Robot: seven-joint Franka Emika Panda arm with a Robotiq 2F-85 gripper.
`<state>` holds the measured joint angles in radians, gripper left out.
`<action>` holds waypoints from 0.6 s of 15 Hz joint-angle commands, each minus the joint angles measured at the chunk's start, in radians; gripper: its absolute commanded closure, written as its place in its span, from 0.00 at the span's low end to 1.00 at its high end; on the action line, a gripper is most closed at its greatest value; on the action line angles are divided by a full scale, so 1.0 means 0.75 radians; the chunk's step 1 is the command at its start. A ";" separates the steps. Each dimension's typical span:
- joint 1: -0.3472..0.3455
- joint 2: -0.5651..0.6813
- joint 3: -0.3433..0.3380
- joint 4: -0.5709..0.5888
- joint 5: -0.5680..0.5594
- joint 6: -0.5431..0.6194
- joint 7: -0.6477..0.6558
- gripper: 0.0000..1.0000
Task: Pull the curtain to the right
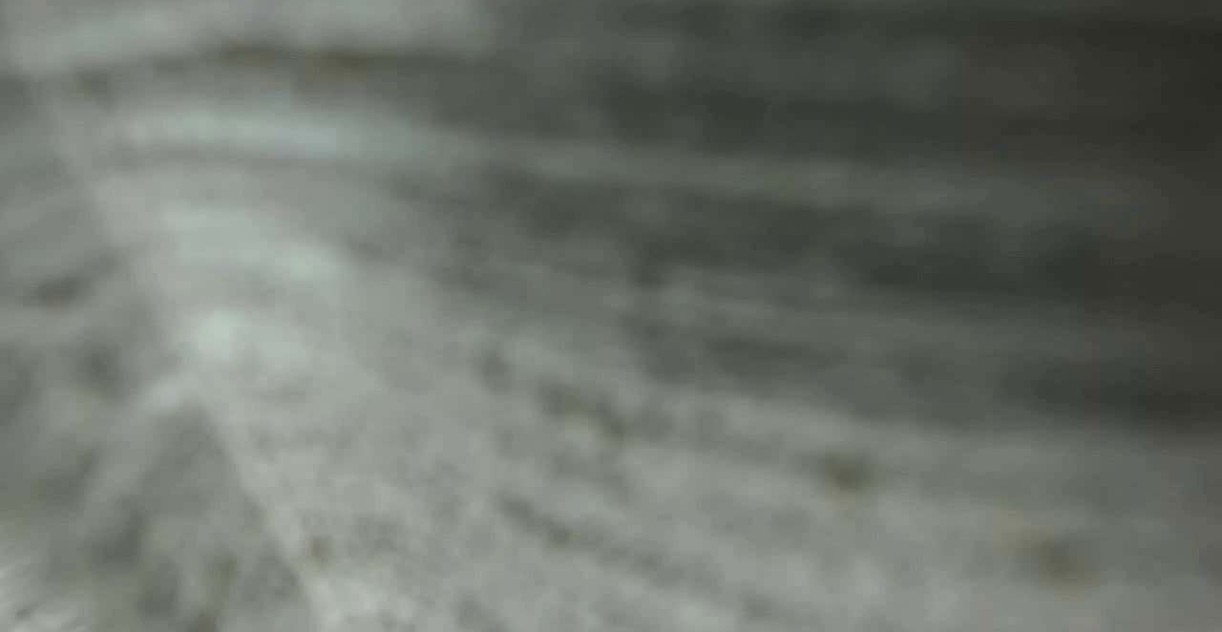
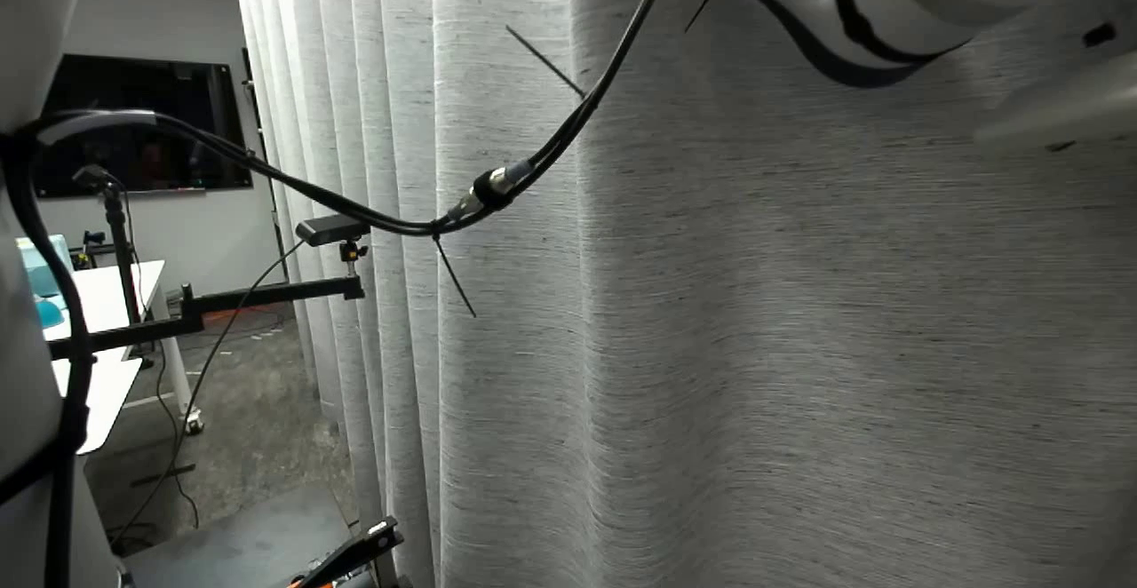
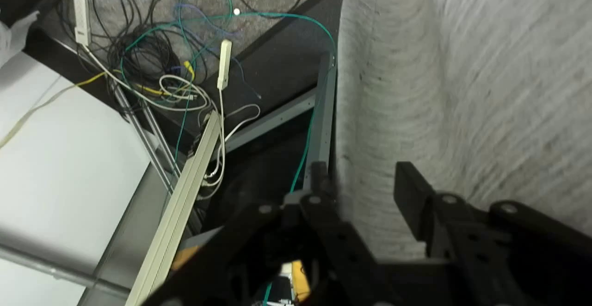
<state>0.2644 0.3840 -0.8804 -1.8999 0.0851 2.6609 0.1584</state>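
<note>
The light-grey woven curtain point(image 2: 675, 321) hangs in vertical folds across most of an exterior view. Blurred grey fabric of the curtain point(image 1: 477, 346) fills an exterior view from very near. In the wrist view the curtain point(image 3: 397, 88) covers the right side, with its edge running downward near the middle. My gripper point(image 3: 363, 176) is open in the wrist view, its black fingers spread apart. The curtain's edge part shows between the fingers, with the left finger near the edge and the right finger over the fabric. I cannot tell whether either touches it. The gripper does not show in the exterior views.
The white arm point(image 2: 924, 2) is close to the curtain, with a black cable point(image 2: 551, 148) hanging across it. A camera point(image 2: 330, 229) on a black bar is near the curtain's left edge. Tangled cables point(image 3: 143, 61) and a white table point(image 3: 60, 158) lie left in the wrist view.
</note>
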 commanded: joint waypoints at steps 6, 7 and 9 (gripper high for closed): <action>0.241 -0.245 -0.032 -0.284 -0.129 -0.121 -0.056 0.00; 0.285 -0.302 -0.038 -0.326 -0.170 -0.131 -0.073 0.00; 0.387 -0.441 -0.062 -0.408 -0.294 -0.166 -0.070 0.00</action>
<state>0.4475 0.2505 -0.8909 -2.0911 -0.0153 2.5876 0.1263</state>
